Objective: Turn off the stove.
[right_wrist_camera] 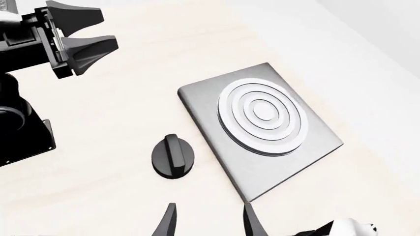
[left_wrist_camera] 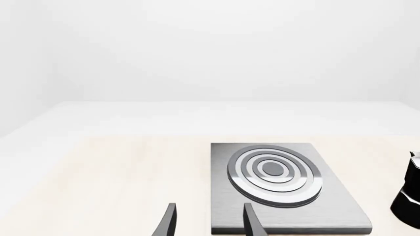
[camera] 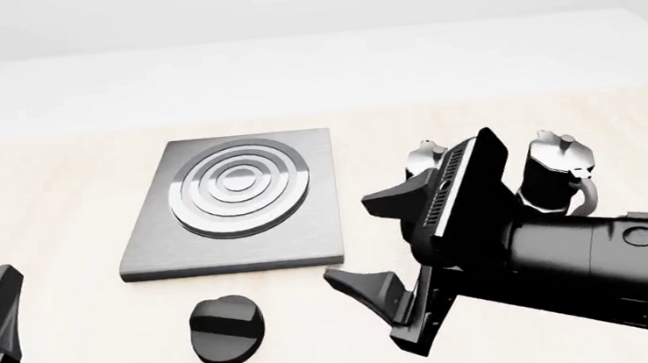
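Note:
The stove is a flat grey metal plate (camera: 305, 236) with raised silver rings (camera: 239, 186), lying left of the table's middle. Its round black ridged knob (camera: 225, 329) lies separately on the table just in front of the plate. My right gripper (camera: 365, 244) is open and empty, hovering right of the knob and of the plate's front right corner. In the right wrist view the knob (right_wrist_camera: 172, 156) and the plate (right_wrist_camera: 262, 167) lie ahead of the fingers. My left gripper (left_wrist_camera: 210, 223) is open and empty near the table's front left, facing the plate (left_wrist_camera: 328, 211).
Two black-and-silver moka pots stand right of the stove: one (camera: 558, 170) in plain sight, the other (camera: 426, 157) mostly hidden behind my right gripper. One pot shows at the edge of the left wrist view (left_wrist_camera: 410, 191). The left gripper also shows in the right wrist view (right_wrist_camera: 88, 32).

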`<action>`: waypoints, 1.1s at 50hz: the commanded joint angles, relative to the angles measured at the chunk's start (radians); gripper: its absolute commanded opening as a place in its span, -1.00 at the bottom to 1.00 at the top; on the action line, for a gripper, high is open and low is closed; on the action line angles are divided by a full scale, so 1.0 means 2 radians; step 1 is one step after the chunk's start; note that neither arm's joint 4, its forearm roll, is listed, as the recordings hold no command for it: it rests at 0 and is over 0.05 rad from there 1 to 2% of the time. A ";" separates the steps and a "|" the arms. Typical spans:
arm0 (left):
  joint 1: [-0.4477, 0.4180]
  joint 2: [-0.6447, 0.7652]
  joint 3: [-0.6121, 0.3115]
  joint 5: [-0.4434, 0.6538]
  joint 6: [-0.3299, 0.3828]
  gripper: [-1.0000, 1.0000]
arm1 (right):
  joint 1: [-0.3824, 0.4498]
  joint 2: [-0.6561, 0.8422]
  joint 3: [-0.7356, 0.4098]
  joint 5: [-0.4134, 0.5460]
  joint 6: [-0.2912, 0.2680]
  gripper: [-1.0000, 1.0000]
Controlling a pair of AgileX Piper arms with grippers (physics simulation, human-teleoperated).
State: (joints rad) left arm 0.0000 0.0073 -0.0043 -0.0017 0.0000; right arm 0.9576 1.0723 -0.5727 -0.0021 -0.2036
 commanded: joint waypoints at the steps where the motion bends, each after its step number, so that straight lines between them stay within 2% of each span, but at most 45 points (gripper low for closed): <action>1: 0.000 0.000 0.000 0.000 0.000 1.00 | 0.025 0.036 -0.002 -0.026 0.001 1.00; 9: 0.000 0.000 0.000 0.000 0.000 1.00 | 0.041 0.079 -0.012 -0.052 0.006 1.00; 22: 0.000 0.000 0.000 0.000 0.000 1.00 | 0.058 0.106 -0.002 -0.082 0.013 1.00; 38: 0.000 0.000 0.000 0.000 0.000 1.00 | 0.070 0.178 -0.030 -0.117 0.017 1.00; 45: 0.000 0.000 0.000 0.000 0.000 1.00 | 0.067 0.219 -0.041 -0.140 0.005 1.00; 55: 0.000 0.000 0.000 0.000 0.000 1.00 | 0.071 0.268 -0.062 -0.161 0.003 1.00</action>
State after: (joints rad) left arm 0.0002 0.0075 -0.0043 -0.0019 -0.0003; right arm 1.0930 1.5174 -0.6617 -0.2816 -0.1902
